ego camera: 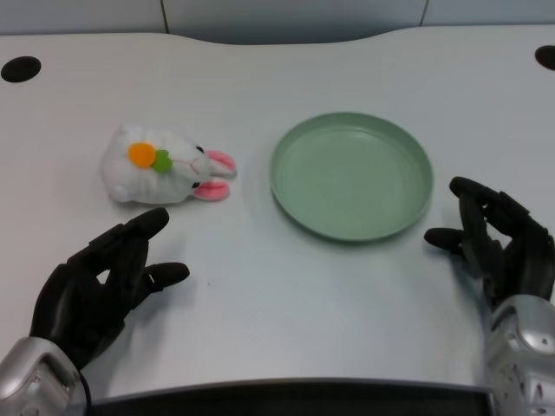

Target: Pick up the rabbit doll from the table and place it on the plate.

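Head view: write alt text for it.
A white plush rabbit doll lies on its side on the white table, left of an empty green round plate. The black left hand rests open just below the doll.

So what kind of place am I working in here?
Likely a lab test bench, not a home: a bare white table with cable holes, holding only a rabbit doll and green plate.

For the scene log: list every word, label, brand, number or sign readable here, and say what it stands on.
None. No readable text shows in the head view.
rabbit doll: only an orange and green decoration, no lettering.
plate: plain green, unmarked.
table: plain white, no labels.
left hand: black, no markings visible.
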`<action>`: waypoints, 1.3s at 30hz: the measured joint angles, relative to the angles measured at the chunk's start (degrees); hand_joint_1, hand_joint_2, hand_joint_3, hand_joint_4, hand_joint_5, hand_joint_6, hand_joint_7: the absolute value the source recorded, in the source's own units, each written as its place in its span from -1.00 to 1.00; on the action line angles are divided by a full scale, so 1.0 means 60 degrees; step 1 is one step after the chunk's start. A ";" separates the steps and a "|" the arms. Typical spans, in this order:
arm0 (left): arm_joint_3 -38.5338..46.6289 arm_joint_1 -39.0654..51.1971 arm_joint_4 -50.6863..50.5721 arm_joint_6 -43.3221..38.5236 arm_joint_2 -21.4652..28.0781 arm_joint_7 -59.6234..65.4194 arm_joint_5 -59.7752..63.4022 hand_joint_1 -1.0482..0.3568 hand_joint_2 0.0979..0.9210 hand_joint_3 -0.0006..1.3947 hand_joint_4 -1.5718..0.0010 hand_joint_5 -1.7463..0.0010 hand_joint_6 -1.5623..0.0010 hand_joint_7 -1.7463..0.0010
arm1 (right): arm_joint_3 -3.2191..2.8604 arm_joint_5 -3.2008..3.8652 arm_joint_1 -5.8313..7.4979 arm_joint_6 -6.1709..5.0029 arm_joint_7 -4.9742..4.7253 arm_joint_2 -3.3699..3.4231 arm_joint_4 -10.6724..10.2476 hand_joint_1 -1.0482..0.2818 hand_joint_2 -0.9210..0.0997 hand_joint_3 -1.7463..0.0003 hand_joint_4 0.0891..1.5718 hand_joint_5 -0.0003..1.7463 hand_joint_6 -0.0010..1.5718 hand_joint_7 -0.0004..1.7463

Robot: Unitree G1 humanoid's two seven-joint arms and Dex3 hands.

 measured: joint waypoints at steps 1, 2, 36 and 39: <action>-0.0001 0.0000 0.0002 -0.0001 0.0001 0.0000 0.0009 -0.40 1.00 -0.34 0.60 -0.44 0.21 0.99 | 0.0001 -0.0002 0.0000 0.0000 0.0000 0.0000 -0.0001 0.03 -1.00 0.71 -0.04 0.18 0.07 -0.57; -0.0003 0.0000 0.0001 -0.0001 0.0002 0.0008 0.0027 -0.40 1.00 -0.34 0.60 -0.44 0.20 0.99 | 0.0001 -0.0007 0.0000 0.0000 -0.0006 0.0000 -0.0002 0.03 -1.00 0.71 -0.04 0.18 0.07 -0.57; -0.0231 -0.0027 -0.0559 -0.2375 0.0125 -0.1245 0.0209 -0.40 1.00 -0.45 0.64 -0.39 0.24 0.99 | 0.0027 -0.0019 -0.0038 -0.0002 -0.0071 0.0000 0.0008 0.03 -1.00 0.72 -0.04 0.18 0.07 -0.55; -0.0465 -0.0382 -0.0510 -0.2984 0.0336 -0.1245 0.0845 -0.38 1.00 -0.49 0.64 -0.30 0.33 1.00 | 0.0015 -0.0013 -0.0077 -0.0002 -0.0070 -0.0010 0.0096 0.03 -1.00 0.72 -0.03 0.19 0.06 -0.55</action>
